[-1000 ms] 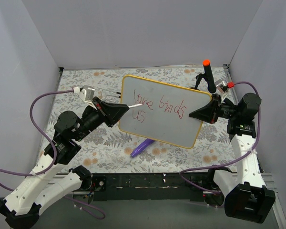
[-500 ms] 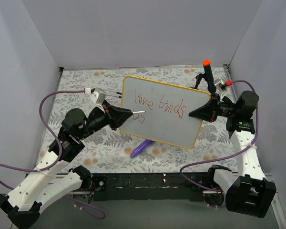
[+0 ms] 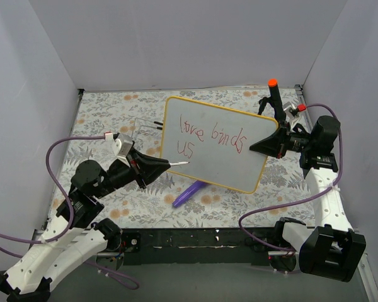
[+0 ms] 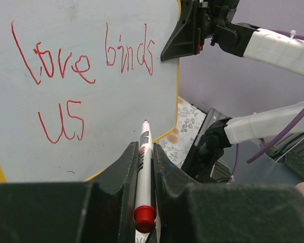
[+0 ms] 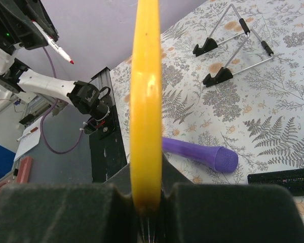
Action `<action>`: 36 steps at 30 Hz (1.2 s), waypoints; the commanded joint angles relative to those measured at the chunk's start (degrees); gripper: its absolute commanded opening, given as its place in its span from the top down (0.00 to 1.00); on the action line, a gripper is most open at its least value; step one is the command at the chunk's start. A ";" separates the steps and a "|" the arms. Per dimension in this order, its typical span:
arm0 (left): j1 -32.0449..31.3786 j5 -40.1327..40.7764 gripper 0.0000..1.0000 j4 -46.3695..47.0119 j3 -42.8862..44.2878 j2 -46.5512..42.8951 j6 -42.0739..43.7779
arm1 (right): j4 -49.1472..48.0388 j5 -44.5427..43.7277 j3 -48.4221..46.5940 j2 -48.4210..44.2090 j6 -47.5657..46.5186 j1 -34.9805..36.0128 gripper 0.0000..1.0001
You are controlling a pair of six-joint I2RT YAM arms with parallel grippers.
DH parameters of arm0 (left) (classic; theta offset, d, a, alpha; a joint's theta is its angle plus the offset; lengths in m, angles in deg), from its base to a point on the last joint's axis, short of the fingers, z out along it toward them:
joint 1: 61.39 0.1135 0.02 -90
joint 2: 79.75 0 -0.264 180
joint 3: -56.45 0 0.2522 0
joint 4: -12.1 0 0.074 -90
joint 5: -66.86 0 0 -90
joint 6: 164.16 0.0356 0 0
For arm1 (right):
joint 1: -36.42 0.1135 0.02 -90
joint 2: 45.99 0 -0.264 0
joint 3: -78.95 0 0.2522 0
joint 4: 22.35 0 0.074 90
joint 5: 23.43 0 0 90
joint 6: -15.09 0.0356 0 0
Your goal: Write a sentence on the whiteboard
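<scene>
Aiming the marker (image 4: 144, 147), clenched in the left hand (image 3: 162, 165), lengthwise at the whiteboard (image 3: 220, 167), at its bare patch below the red writing (image 4: 61, 126), with the right hand (image 5: 146, 200) clamped on the far edge.

One whiteboard (image 3: 222, 165), one red marker (image 4: 143, 161), one purple cylinder (image 3: 189, 194), one wire stand (image 5: 237, 46).

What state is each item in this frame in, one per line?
whiteboard, gripped at its edge
sentence, red, reads "love binds us"
marker, uncapped, tip off the whiteboard
left gripper, shut on marker
right gripper, shut on whiteboard
purple cylinder, lying flat
stand, empty
</scene>
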 commanded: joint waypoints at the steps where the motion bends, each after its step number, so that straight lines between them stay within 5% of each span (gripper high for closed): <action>1: -0.02 2.83 1.00 0.09 -0.57 0.77 -0.98 | 0.41 0.96 -3.75 -0.93 -1.35 -0.59 0.99; 36: -0.02 4.25 1.00 7.38 -7.07 -1.25 -7.93 | 0.14 0.17 -2.43 -1.55 -1.53 -1.12 0.99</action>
